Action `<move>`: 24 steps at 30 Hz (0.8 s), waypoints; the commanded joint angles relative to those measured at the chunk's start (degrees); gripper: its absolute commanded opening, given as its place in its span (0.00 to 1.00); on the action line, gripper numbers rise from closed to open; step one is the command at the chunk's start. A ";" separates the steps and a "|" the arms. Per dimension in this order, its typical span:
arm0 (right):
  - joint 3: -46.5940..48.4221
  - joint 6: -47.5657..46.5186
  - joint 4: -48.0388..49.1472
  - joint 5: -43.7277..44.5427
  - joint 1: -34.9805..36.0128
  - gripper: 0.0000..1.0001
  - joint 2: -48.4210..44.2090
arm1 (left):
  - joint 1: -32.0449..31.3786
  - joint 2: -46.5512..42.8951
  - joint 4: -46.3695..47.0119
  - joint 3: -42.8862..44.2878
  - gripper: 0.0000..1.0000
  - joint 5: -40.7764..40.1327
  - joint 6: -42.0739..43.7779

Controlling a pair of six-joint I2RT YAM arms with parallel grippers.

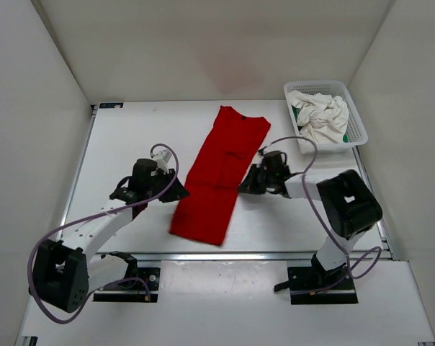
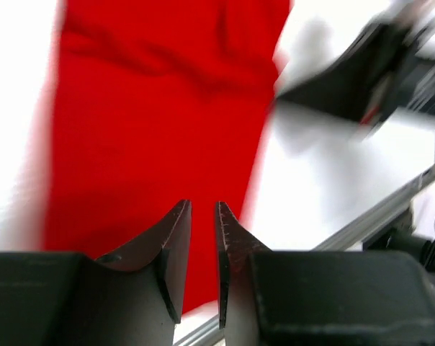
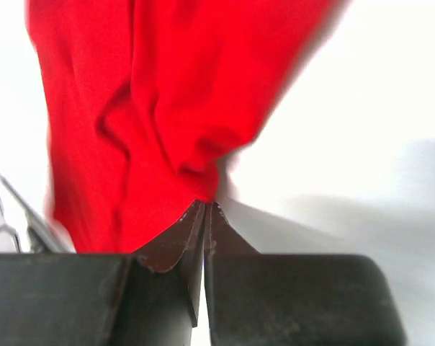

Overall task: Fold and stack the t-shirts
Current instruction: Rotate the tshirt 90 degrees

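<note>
1. The red shirt [image 1: 221, 173] is laid on the table [image 1: 131, 130] at the middle of the top view. It is folded into a long strip running from upper right to lower left.
2. The white shirt [image 1: 320, 115] is bundled in the basket [image 1: 356, 115] at the upper right, and a sliver of the green shirt [image 1: 345, 137] can be seen under it.
3. The right gripper [image 3: 204, 204] is clenched. The strip's right edge appears to be pinched at its tips, where puckers gather.
4. The left gripper [image 2: 202, 205] is held slightly parted near the strip's left edge, with nothing between its jaws.
5. The cloth is judged light, limp and easily creased. It is likely to sag from a single pinch, so all layers are best taken at opposite edges or corners.
</note>
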 commanded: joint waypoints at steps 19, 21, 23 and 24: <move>-24.84 -5.47 -30.42 6.98 -6.58 0.41 -45.99 | -20.50 2.94 6.26 -11.34 0.65 2.46 -6.57; -26.16 -3.09 -31.67 7.87 -5.59 0.41 -48.65 | -21.12 3.64 8.37 -11.34 0.67 2.64 -7.98; -27.92 -1.24 -32.98 7.61 -5.75 0.41 -50.84 | -22.08 5.21 9.87 -10.38 0.65 2.12 -8.61; -28.62 -1.15 -32.99 6.48 -6.20 0.41 -51.72 | -23.30 6.44 10.22 -9.94 0.66 1.94 -8.52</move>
